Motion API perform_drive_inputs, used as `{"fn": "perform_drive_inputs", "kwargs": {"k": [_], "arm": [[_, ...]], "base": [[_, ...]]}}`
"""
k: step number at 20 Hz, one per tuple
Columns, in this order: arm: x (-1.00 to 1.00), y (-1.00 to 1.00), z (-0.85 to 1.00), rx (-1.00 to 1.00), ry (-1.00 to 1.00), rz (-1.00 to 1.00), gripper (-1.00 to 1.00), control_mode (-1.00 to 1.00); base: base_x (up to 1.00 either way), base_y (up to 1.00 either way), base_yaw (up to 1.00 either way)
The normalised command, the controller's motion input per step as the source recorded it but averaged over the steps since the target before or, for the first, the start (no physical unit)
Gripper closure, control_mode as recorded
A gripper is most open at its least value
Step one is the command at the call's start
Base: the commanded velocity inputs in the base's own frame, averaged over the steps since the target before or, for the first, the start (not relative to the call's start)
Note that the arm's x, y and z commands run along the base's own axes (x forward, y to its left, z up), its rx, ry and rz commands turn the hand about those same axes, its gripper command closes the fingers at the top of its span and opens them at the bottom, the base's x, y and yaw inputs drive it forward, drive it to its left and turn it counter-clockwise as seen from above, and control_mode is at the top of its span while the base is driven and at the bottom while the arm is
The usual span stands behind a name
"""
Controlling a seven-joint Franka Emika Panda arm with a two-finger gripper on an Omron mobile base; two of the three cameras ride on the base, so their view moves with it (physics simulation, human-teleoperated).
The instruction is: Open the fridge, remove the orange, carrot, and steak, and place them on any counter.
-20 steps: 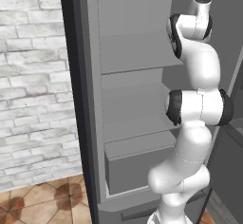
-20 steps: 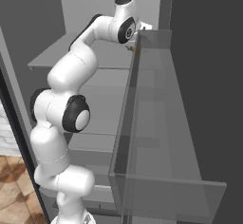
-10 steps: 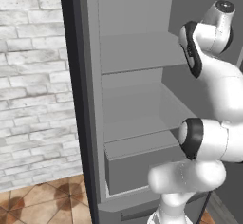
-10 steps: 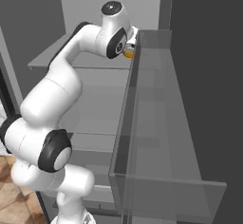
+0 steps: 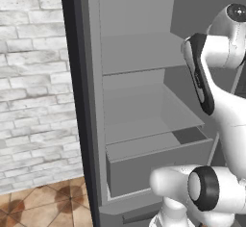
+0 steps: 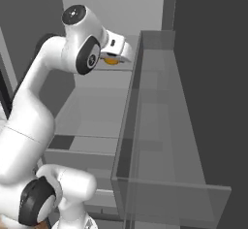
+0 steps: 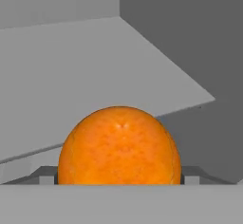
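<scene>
The fridge (image 5: 139, 53) stands open, its light grey shelves and drawer bare in the left base view. My gripper (image 6: 117, 58) is raised in front of the upper shelf, beside the door's inner edge, and is shut on the orange (image 6: 112, 61). In the hand view the round bright orange (image 7: 119, 144) sits low in the middle, with a finger (image 7: 46, 173) showing at each side of it and a shelf behind it. The carrot, the steak and the counter are out of view.
The open fridge door (image 6: 208, 77) stands at the right, with a clear door bin (image 6: 164, 126) reaching toward me close to the hand. A pulled-out drawer (image 5: 153, 161) sits below the shelves. A white brick wall (image 5: 29, 101) and tiled floor lie left of the fridge.
The arm has drawn back from the upper shelf with the orange in the gripper. The hand has moved left and lower in the right base view. The elbow has swung out toward me.
</scene>
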Motion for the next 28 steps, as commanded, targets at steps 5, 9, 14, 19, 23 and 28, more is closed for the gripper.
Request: {"fn": "perform_drive_inputs", "kwargs": {"k": [5, 9, 14, 19, 23, 28], "arm": [[-1.00, 0.54, 0.16, -0.04, 0.01, 0.10, 1.00, -1.00], [-1.00, 0.56, 0.07, -0.07, 0.03, 0.14, 1.00, -1.00], [-1.00, 0.58, 0.00, -0.08, 0.03, 0.21, 1.00, -1.00], [-0.94, 0.16, 0.01, -0.04, 0.01, 0.08, 1.00, -1.00], [-0.46, 0.00, 0.00, 0.00, 0.00, 0.00, 1.00, -1.00], [0.00, 0.00, 0.00, 0.00, 0.00, 0.00, 1.00, -1.00]], "base": [[0.00, 0.00, 0.00], [0.00, 0.00, 0.00], [0.00, 0.00, 0.00], [0.00, 0.00, 0.00], [0.00, 0.00, 0.00], [0.00, 0.00, 0.00]]}}
